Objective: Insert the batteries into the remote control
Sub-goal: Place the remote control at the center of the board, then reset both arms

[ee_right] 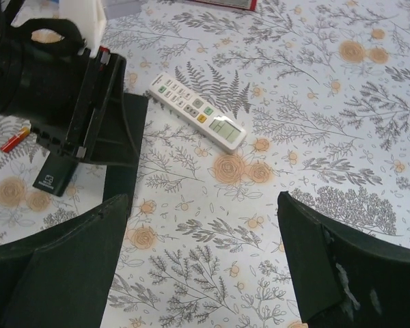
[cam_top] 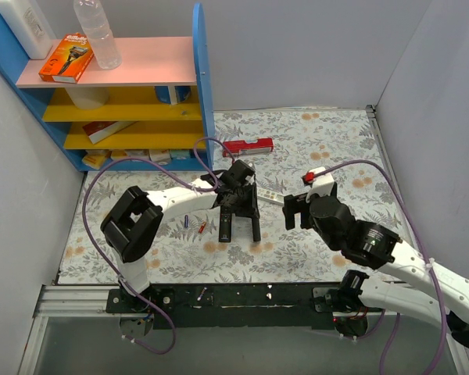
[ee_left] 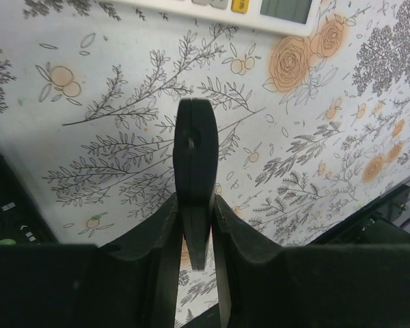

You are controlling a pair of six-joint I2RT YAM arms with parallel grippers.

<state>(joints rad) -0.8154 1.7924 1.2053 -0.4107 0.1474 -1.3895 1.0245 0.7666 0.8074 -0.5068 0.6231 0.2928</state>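
My left gripper (cam_top: 242, 187) (ee_left: 196, 205) is shut on the far end of the plain black remote control (cam_top: 255, 217) (ee_left: 195, 147). The remote is held on edge, its near end toward the arm bases; the right wrist view shows it as a dark bar (ee_right: 120, 171) below that gripper. Left of it on the floral cloth lie two batteries, one blue (cam_top: 187, 221) and one red (cam_top: 203, 227) (ee_right: 15, 140). My right gripper (cam_top: 293, 211) (ee_right: 205, 273) hangs open over bare cloth to the right, with nothing between its fingers.
A slimmer black remote with light markings (cam_top: 227, 223) (ee_left: 3, 225) lies beside the held one. A white remote (cam_top: 270, 197) (ee_right: 198, 111) lies between the two grippers. A red box (cam_top: 248, 145) sits farther back, and a blue shelf unit (cam_top: 199, 86) fills the back left.
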